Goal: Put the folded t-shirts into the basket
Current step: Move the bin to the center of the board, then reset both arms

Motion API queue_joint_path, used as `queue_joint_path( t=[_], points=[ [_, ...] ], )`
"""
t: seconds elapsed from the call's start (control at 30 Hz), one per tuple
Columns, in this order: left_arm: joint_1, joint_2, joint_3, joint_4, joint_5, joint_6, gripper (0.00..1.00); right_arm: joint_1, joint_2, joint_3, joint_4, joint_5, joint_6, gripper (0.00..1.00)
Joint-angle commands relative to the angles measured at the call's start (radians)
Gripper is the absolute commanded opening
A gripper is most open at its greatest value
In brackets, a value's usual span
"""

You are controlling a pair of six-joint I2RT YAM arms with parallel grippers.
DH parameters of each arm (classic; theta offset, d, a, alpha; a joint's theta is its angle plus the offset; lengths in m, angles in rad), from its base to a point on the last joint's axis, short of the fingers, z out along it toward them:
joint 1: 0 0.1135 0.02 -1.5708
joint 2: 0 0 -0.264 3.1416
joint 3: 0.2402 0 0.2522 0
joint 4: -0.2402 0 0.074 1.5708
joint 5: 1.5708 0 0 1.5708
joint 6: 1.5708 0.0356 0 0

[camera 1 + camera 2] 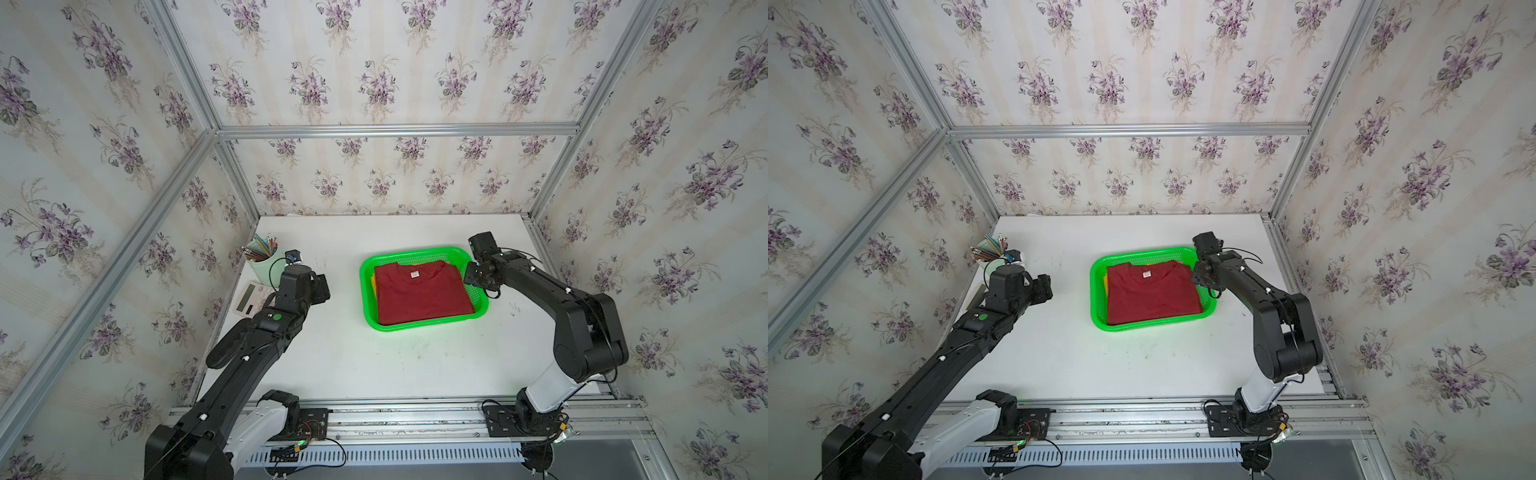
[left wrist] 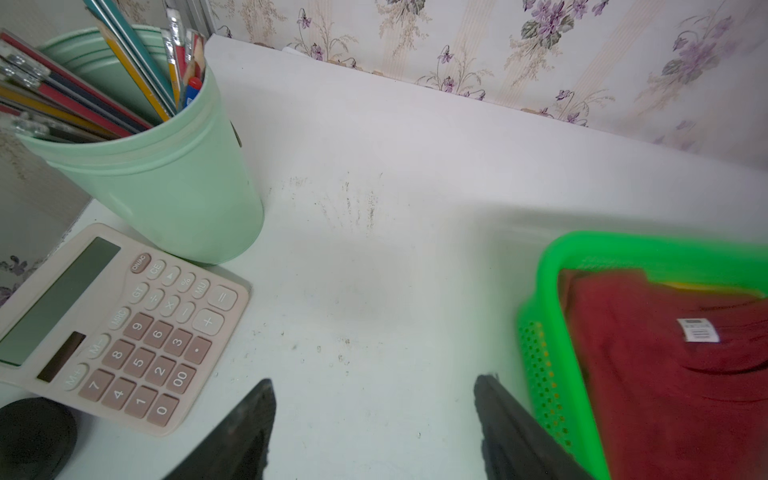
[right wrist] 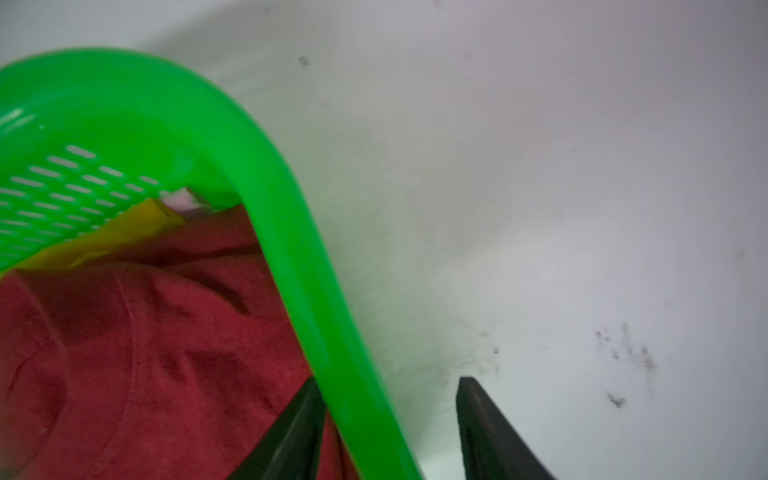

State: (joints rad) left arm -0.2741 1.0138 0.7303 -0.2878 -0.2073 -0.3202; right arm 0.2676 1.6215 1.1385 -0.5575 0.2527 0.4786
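A white table (image 1: 374,357) with faint dark scuff marks (image 2: 353,203) carries three things, seen in both top views. The bright green basket (image 1: 365,299) (image 1: 1097,291) stands flat on it, a little to the right of the middle and well apart from the others. At the far left, close to the wall, a pale green pencil cup (image 1: 262,272) stands upright, with a beige calculator (image 1: 248,300) lying flat just beside it on the nearer side.
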Motion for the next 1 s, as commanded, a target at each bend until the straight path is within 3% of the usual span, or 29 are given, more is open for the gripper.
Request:
queue_joint_path(
  t=[0.0,0.13,0.23,0.37,0.47,0.53,0.7,0.87,0.97],
  points=[
    [0.001,0.017,-0.004,0.041,0.029,0.035,0.84,-0.004,-0.086,-0.031,0.084,0.009,0.000,0.62],
    [0.000,0.023,-0.025,0.093,0.041,0.072,0.84,-0.004,-0.313,-0.142,0.283,0.008,-0.012,0.66],
    [0.001,0.023,-0.054,0.157,-0.004,0.154,0.87,-0.004,-0.496,-0.297,0.522,0.103,-0.050,0.99],
    [0.001,0.029,-0.151,0.361,-0.141,0.226,0.87,-0.004,-0.710,-0.612,0.924,0.282,-0.185,1.00],
    [0.005,0.055,-0.209,0.521,-0.161,0.342,0.87,-0.004,-0.825,-0.842,1.156,0.279,-0.334,1.00],
    [0.006,0.086,-0.244,0.618,-0.164,0.401,0.91,-0.004,-0.901,-0.939,1.151,0.270,-0.366,1.00],
    [0.007,0.173,-0.287,0.728,-0.157,0.476,0.92,-0.016,-1.023,-1.016,0.959,0.398,-0.266,1.00],
    [0.020,0.267,-0.368,0.959,-0.089,0.568,0.92,-0.102,-0.930,-1.053,0.931,0.371,-0.187,1.00],
    [0.080,0.350,-0.409,1.164,-0.003,0.552,0.92,-0.157,-0.806,-1.039,1.037,0.275,-0.248,1.00]
  ],
)
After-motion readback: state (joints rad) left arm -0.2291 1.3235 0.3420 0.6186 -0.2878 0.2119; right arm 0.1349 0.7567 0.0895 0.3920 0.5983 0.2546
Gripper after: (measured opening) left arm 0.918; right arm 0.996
